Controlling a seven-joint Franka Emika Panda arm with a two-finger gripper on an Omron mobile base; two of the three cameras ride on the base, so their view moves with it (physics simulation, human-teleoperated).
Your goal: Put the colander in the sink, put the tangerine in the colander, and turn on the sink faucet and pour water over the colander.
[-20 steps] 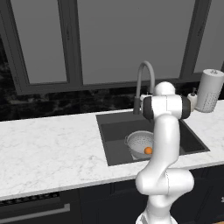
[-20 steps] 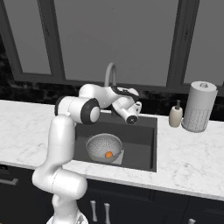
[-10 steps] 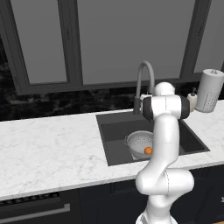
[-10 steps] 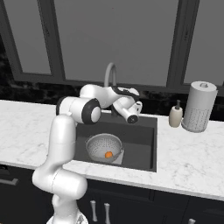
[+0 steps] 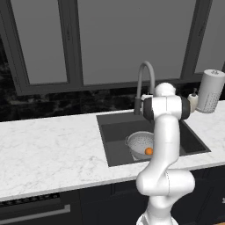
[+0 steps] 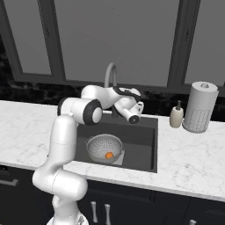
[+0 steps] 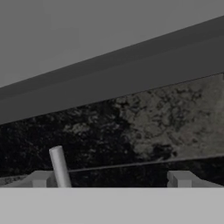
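Marble counter (image 5: 52,149); tangerine (image 6: 109,155) in colander (image 6: 103,147), end effector (image 6: 139,107) seemingly open

The white arm rises from its base, bends at a dark elbow joint and reaches forward toward twelve o'clock, with the forearm lying nearly level. In the right base view the hand points toward twelve o'clock. The gripper (image 7: 111,180) has its jaws spread wide apart with the faucet lever between the two fingertips (image 7: 180,178).
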